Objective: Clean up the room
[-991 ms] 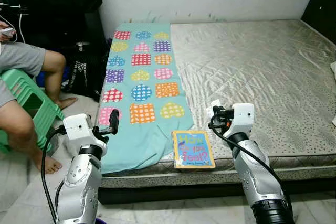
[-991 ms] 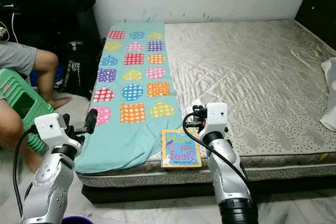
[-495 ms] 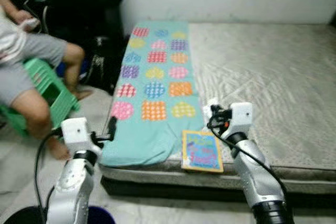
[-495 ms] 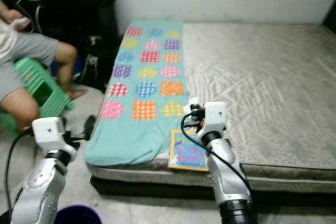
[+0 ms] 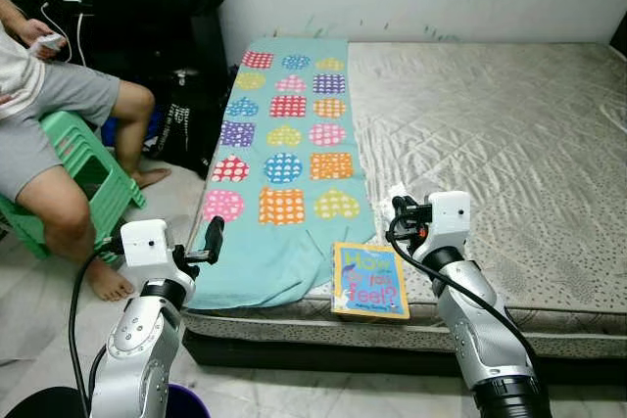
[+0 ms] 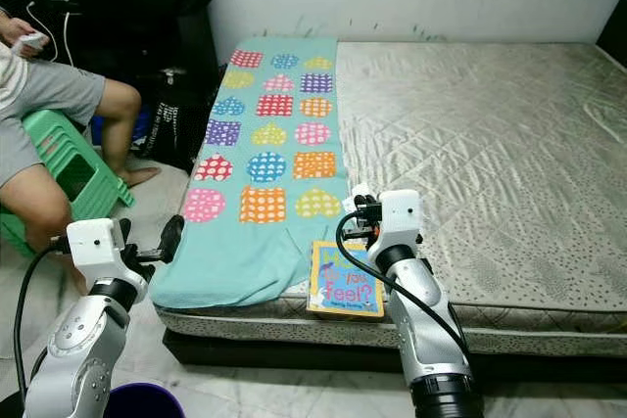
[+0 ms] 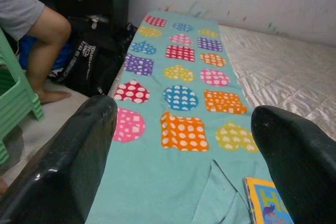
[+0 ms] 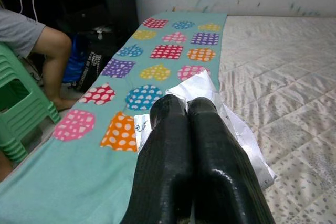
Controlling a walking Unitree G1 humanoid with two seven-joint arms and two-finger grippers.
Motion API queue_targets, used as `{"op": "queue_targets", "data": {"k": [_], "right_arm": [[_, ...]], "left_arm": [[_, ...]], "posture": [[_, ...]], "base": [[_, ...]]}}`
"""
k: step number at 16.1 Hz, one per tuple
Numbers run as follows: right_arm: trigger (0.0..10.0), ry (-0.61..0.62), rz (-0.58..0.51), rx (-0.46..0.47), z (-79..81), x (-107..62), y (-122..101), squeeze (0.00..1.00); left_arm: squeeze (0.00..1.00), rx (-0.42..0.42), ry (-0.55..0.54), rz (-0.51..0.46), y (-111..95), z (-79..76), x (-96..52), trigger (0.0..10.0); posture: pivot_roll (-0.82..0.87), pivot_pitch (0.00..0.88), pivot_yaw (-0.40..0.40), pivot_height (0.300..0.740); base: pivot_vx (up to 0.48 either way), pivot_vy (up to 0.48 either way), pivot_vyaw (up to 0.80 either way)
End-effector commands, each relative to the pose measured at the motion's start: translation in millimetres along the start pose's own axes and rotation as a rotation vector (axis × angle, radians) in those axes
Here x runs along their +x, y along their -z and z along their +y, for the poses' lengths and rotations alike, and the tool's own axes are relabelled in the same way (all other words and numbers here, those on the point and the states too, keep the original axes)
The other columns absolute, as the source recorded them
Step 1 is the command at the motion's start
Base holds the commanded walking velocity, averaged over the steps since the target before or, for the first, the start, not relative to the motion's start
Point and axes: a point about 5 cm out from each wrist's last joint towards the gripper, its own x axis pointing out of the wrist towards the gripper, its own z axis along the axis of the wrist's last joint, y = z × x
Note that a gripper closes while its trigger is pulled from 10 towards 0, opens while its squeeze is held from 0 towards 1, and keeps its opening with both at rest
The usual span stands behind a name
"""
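A picture book (image 5: 370, 281) with a blue and yellow cover lies at the near edge of the grey quilted mattress (image 5: 509, 134). Beside it a teal blanket (image 5: 284, 154) with coloured hearts runs along the mattress's left side. My right gripper (image 5: 397, 209) is held up over the mattress edge just right of the book. It is shut on a crumpled white wrapper (image 8: 237, 129). My left gripper (image 5: 209, 241) hovers off the bed's left corner, open and holding nothing; in its wrist view (image 7: 184, 115) the blanket lies between its fingers.
A person (image 5: 49, 115) sits on a green plastic stool (image 5: 90, 171) at the left, feet on the floor. A black bag (image 5: 181, 124) leans by the bed's left side. A dark bin rim (image 6: 142, 401) is at my feet. A white wall backs the bed.
The whole picture has shifted, so the camera moved: the bed now sits further right and more of the seated person is in frame. Both arms keep their pose; the wrapper stays gripped.
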Motion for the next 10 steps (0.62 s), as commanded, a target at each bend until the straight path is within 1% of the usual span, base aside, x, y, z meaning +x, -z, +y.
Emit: {"op": "queue_targets", "data": {"k": [1, 10], "right_arm": [[10.0, -0.008, -0.011, 0.000, 1.3, 0.0, -3.2, 0.00], [10.0, -0.008, -0.011, 0.000, 1.3, 0.0, -3.2, 0.00]], "left_arm": [[0.00, 0.004, 0.005, -0.009, -4.1, -0.4, 0.6, 10.0], [0.00, 0.004, 0.005, -0.009, -4.1, -0.4, 0.6, 10.0]], "posture": [[-0.11, 0.000, 0.032, 0.740], [-0.11, 0.000, 0.032, 0.740]], "base": [[0.000, 0.000, 0.00], [0.000, 0.000, 0.00]]}}
